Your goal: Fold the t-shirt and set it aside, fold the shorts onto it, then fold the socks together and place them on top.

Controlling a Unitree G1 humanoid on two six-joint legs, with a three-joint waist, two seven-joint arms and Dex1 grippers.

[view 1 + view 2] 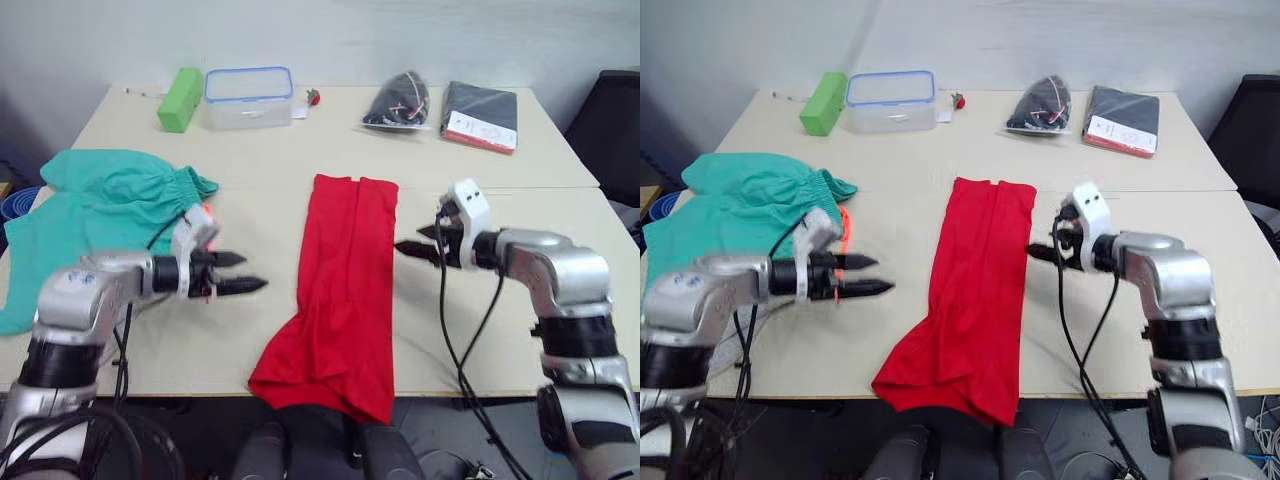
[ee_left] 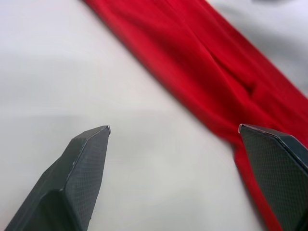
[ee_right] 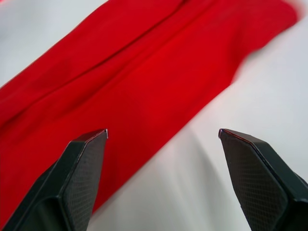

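Left eye view showed the t-shirt (image 1: 343, 290) folded into a long narrow strip down the middle of the table (image 1: 300, 150), its near end draped over the table's front edge. I read the left gripper (image 1: 240, 272) as open, fingers spread apart, hovering over bare table left of the strip and pointing toward it, not touching the cloth. I read the right gripper (image 1: 415, 248) as open too, its tips just beside the strip's right edge; I could not tell whether they touched it. Left wrist view confirmed both left fingers (image 2: 77, 173) parted with table between them and red cloth beyond. Right wrist view confirmed the right fingers (image 3: 79, 173) parted, one over the red cloth and the other over bare table.

I noted the shorts (image 1: 110, 200) lying loosely at the left side of the table, well apart from the t-shirt, waistband toward the centre, with an orange drawstring (image 1: 845, 222) near the left arm.

At the far edge I logged a green box (image 1: 180, 98), a clear container (image 1: 248, 96) with a blue-rimmed lid, a dark bag (image 1: 398, 102) and a dark packet (image 1: 481, 115).
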